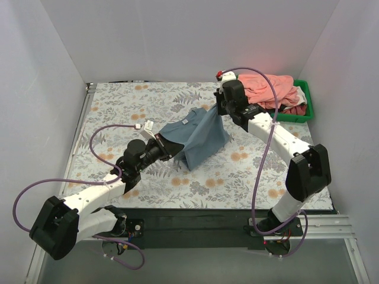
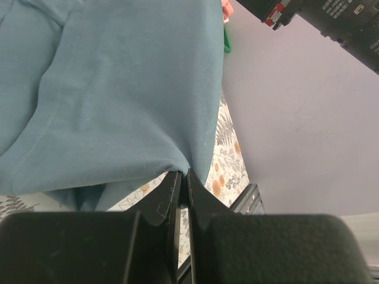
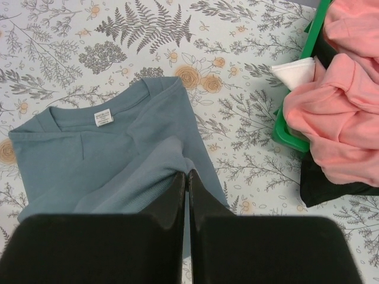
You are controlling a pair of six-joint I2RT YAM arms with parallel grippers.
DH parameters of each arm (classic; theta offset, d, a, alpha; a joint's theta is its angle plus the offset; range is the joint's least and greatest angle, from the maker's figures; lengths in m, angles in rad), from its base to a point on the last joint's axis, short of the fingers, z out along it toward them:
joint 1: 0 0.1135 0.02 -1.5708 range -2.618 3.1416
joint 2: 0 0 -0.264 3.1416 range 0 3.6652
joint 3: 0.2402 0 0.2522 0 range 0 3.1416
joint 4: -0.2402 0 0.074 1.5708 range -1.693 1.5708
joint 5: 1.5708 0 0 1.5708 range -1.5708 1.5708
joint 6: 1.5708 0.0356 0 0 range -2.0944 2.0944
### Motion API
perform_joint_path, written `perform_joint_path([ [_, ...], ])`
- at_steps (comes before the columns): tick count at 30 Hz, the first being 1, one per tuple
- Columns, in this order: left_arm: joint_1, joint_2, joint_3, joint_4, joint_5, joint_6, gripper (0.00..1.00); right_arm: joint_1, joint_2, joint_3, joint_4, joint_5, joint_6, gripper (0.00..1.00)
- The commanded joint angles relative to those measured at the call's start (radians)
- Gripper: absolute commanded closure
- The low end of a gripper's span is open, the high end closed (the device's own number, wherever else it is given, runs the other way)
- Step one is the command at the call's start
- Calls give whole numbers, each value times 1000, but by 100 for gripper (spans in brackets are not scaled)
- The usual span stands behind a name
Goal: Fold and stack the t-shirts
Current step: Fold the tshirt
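While the two arms stand bolted at the near edge, the left arm (image 1: 89, 198) reaches toward 1 o'clock and the right arm (image 1: 287, 145) toward 11 o'clock, both over the floral table cover (image 1: 118, 103). Nearest of the two claws, the left gripper (image 1: 161, 145) has its fingers pressed together on a pinch of cloth at the 8 o'clock corner of the grey-blue t-shirt (image 1: 201, 137), the only shirt out on the table. Seen from the left wrist, that cloth rises from the fingertips and hangs clear of the cover beneath it. The shirt lies about the middle of the table, a little to the right, partly doubled over, and it is strung between the two claws. Its collar end lies flat on the cover at the shirt's 11 o'clock side, with one white label (image 3: 103, 117) showing inside the neck. At the shirt's 1 o'clock edge the right gripper (image 1: 218, 110) is likewise clamped shut on a raised fold of the same blue cloth. Farthest off, at the table's 1 o'clock corner, stands one green bin (image 1: 294, 117) heaped with salmon-pink cloth (image 1: 266, 87). How many pink shirts make up that heap cannot be told. One white piece (image 3: 296, 72) shows at the bin's rim, and one black piece (image 3: 320, 184) hangs beneath the pink.
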Motion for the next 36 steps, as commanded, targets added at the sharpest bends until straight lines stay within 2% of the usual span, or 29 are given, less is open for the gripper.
perform_joint_path([
  [1, -13, 0, 25, 25, 84, -12, 100, -20, -114, -40, 67, 59, -5, 99],
  [6, -82, 7, 6, 50, 81, -44, 100, -22, -261, -157, 69, 76, 14, 99],
  [14, -223, -22, -46, 83, -11, -86, 100, -20, -440, -350, 64, 93, 43, 99],
  [21, -300, 15, -95, 166, -48, -124, 100, -20, -551, -422, 55, 108, 51, 99],
  [26, -301, 6, -96, 160, -109, -104, 100, -20, -539, -399, 52, 120, 45, 99],
  [31, -294, -45, -95, 109, -230, -75, 100, -20, -447, -329, 53, 134, 32, 99],
  [36, -251, 3, -118, 163, -160, -102, 100, -20, -361, -269, 63, 137, 22, 99],
])
